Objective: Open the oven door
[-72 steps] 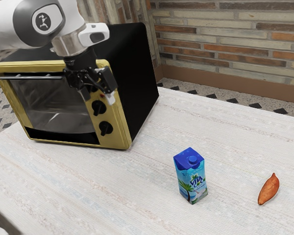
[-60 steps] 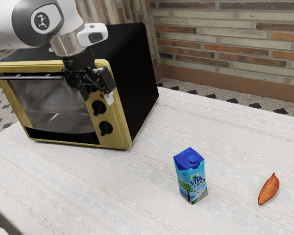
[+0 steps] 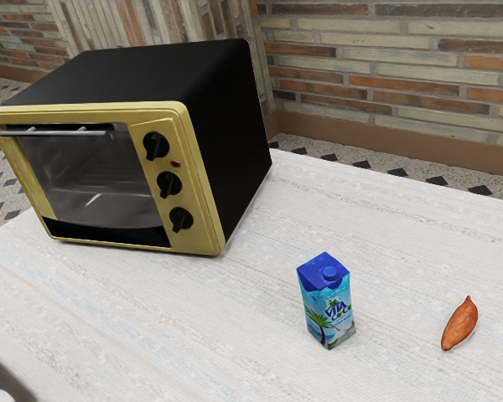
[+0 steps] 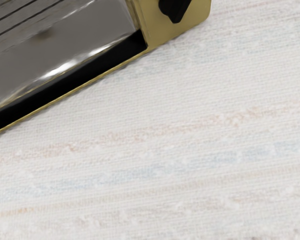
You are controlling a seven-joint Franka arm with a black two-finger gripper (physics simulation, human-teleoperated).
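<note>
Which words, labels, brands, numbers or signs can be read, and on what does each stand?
"VITA": on the blue drink carton.
"C", the rest unclear: below "VITA", same carton.
Smaller print on the carton: too small to read.
Red mark on the oven: too small to read.

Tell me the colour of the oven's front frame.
The oven's front frame is yellowish gold, seen best in the exterior view.

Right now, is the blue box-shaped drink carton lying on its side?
No, the blue drink carton stands upright on the pale woven cloth, its round blue cap on top.
</note>
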